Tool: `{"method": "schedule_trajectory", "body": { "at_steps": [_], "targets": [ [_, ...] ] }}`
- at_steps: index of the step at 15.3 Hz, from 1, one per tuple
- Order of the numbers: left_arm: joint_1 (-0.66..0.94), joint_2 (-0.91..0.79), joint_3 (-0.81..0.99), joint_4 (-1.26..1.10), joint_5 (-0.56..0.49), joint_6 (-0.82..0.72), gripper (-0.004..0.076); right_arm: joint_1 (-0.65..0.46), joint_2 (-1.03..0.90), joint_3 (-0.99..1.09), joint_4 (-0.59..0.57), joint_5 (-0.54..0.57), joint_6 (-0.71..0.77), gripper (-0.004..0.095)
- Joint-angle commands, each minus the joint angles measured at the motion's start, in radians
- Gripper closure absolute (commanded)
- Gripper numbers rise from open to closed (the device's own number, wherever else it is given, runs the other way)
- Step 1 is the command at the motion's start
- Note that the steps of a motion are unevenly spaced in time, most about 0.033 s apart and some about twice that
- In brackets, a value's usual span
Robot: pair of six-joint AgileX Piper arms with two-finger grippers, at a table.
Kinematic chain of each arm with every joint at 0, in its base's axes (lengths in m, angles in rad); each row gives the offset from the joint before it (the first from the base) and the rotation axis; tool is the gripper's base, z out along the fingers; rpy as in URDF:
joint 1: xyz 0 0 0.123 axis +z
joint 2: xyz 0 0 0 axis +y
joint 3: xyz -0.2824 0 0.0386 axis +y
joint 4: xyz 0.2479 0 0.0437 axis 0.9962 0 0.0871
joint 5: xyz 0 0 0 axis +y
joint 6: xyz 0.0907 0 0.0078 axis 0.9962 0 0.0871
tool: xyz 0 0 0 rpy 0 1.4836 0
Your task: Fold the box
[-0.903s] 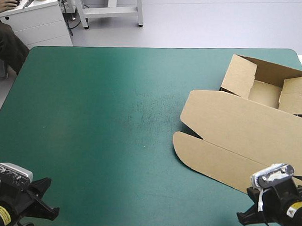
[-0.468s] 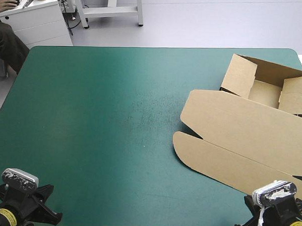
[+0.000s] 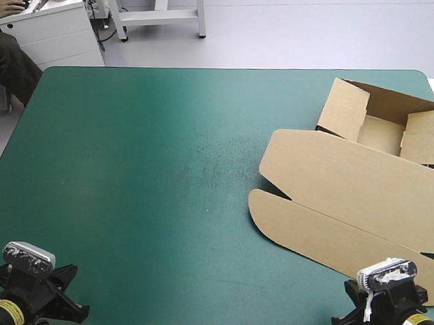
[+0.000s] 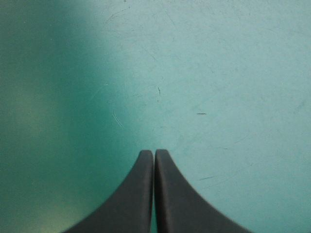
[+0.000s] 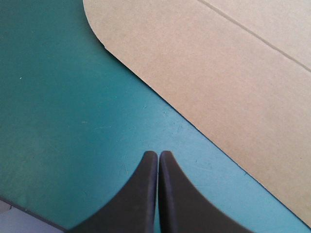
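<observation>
The brown box [image 3: 358, 203] lies at the right of the teal-green cover [image 3: 145, 167], its tray open by the far right corner and its lid flat. The right gripper [image 5: 158, 154], fingers pressed together, sits near the lid's edge (not touching). The left gripper [image 4: 154, 153], likewise closed, is over the cover.

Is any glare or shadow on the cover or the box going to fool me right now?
High view: pale sheen down the middle of the teal-green cover; the box evenly lit, soft shade inside its tray. Left wrist view: cover bright ahead of the left end effector, darker to one side. Right wrist view: no glare on the box.
</observation>
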Motion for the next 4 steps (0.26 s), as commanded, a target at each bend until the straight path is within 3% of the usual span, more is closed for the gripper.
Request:
{"method": "schedule_trajectory", "body": {
  "at_steps": [1, 4],
  "targets": [
    [-0.007, 0.014, -0.020, 0.009, -0.060, -0.005, 0.0734, 0.005, 0.012, -0.024, 0.028, -0.056, -0.005, 0.0913],
    [-0.007, 0.014, -0.020, 0.009, -0.060, -0.005, 0.0734, 0.005, 0.012, -0.024, 0.028, -0.056, -0.005, 0.0913]
  ]
}}
